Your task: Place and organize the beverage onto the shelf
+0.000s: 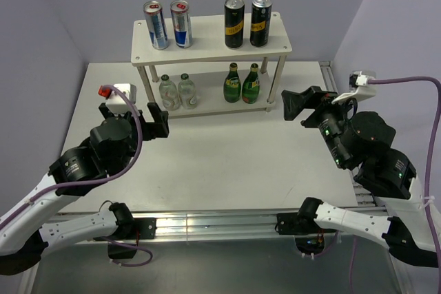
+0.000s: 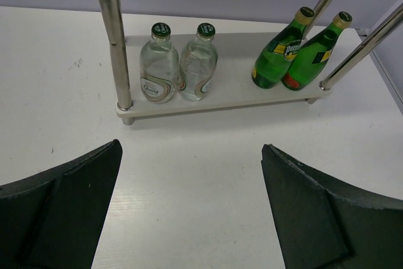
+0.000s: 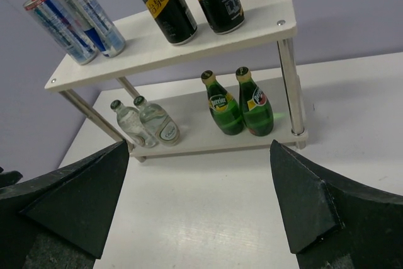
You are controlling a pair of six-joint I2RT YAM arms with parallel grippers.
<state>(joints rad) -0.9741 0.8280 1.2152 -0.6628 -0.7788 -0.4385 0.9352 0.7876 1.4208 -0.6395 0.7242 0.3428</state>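
L gripper and R gripper are both gaping wide, holding nothing. Green glass bottles and clear glass bottles are standing just ahead of them on the pale cream two-tier shelf, lower board; slim silver-blue-red cans are sitting above. Risk: a fwd swing could be clipping a metal post and toppling drinks.

Robotics lab test cell. White tabletop boxed by bare lilac walls. Aluminium rail at near edge; purple cable runs off the right side.
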